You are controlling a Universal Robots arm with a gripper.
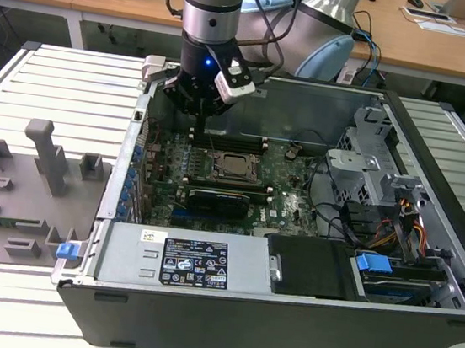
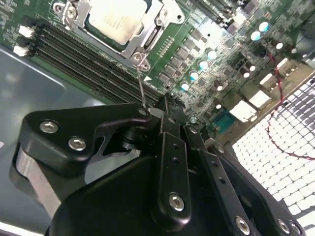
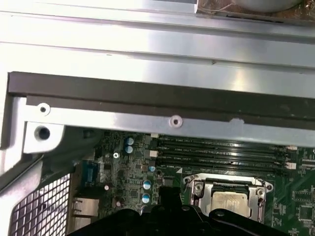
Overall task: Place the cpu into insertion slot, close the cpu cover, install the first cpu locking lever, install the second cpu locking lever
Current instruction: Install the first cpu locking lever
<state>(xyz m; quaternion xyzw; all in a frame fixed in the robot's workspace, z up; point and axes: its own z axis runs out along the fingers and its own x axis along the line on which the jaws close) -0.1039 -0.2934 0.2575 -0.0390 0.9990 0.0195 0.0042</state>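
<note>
The cpu [image 2: 117, 18] lies in the insertion slot [image 1: 235, 167], its silver top showing through the cut-out of the cpu cover [image 2: 150, 34], which is down flat over it. In the first wrist view the cpu [image 3: 229, 202] and cover [image 3: 197, 186] show the same. A thin wire locking lever [image 2: 141, 83] stands up from the socket's corner and its free end meets the side of my gripper's tip. My gripper [image 2: 166, 107] is shut, fingers together, hanging over the memory slots just behind the socket; in the exterior view the gripper [image 1: 197, 129] points straight down there.
Long memory slots [image 2: 74, 56] run beside the socket. A black expansion card [image 1: 221, 198], the power supply [image 1: 192, 262], drive cage [image 1: 369, 169] and loose cables [image 1: 395, 228] crowd the open case. The case wall [image 3: 147, 96] is close behind. A grey fixture [image 1: 33, 171] sits outside.
</note>
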